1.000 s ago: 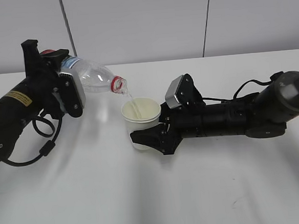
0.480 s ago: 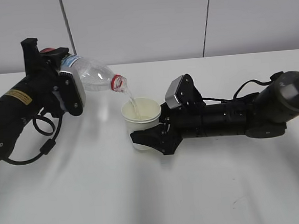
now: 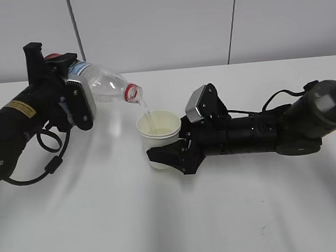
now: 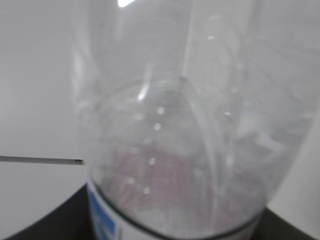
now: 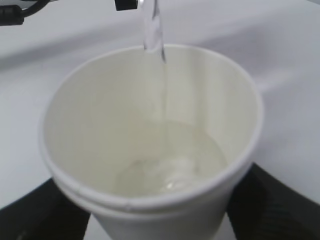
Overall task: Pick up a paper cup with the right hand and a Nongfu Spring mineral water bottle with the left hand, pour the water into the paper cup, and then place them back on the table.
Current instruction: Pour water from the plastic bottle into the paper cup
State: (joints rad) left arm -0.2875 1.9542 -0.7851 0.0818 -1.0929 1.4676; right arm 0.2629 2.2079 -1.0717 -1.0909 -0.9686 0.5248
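My left gripper [image 3: 67,92] is shut on the clear Nongfu Spring bottle [image 3: 105,87], held tilted with its red-ringed neck [image 3: 132,94] down to the right, above the cup. A thin stream of water [image 3: 147,117] falls from the mouth into the off-white paper cup [image 3: 157,139]. My right gripper [image 3: 167,155] is shut on the cup's lower wall, holding it upright at the table [image 3: 163,218]. In the right wrist view the cup [image 5: 150,200] holds water [image 5: 170,160] in its bottom and the stream [image 5: 152,30] enters from above. The bottle [image 4: 175,150] fills the left wrist view; the fingers show dark at the bottom corners.
The white tabletop stretches out in front of both arms. A grey panelled wall [image 3: 161,22] stands behind the table. Looped black cables [image 3: 52,154] hang under my left arm and cables [image 3: 275,98] run along my right arm.
Both arms hold nearly the same pose. The bottle's neck is still tilted down and the stream keeps running into the cup.
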